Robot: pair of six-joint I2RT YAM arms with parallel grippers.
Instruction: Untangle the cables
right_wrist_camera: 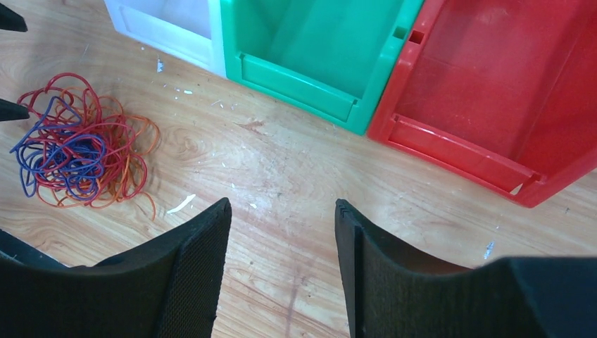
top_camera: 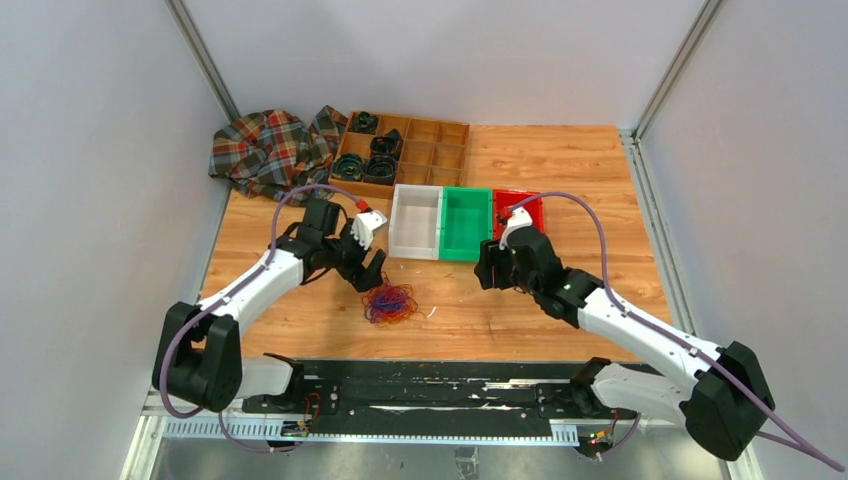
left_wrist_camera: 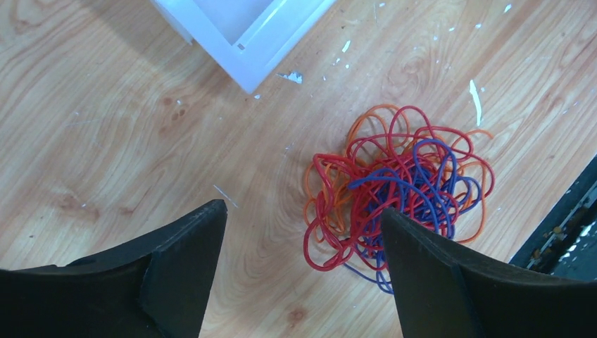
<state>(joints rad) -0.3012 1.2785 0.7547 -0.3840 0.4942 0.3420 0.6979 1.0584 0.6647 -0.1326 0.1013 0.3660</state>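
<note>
The cables [top_camera: 390, 302] lie as one loose tangle of red, orange and purple-blue wires on the wooden table, in front of the white bin. My left gripper [top_camera: 365, 270] hovers just behind and left of the tangle. In the left wrist view it [left_wrist_camera: 303, 208] is open, its right finger over the near edge of the cables [left_wrist_camera: 398, 186], with the left part of the tangle and some bare wood between the jaws. My right gripper [top_camera: 486, 270] hangs in front of the green and red bins, well right of the tangle. It [right_wrist_camera: 283, 202] is open over bare wood, the cables [right_wrist_camera: 77, 148] far to its left.
A white bin [top_camera: 415, 254], a green bin [top_camera: 462, 256] and a red bin [top_camera: 530, 205] stand side by side mid-table. Behind them sits a wooden divided tray [top_camera: 440, 160] holding black coiled rings, with a plaid cloth [top_camera: 265, 150] to its left. A black rail runs along the near edge.
</note>
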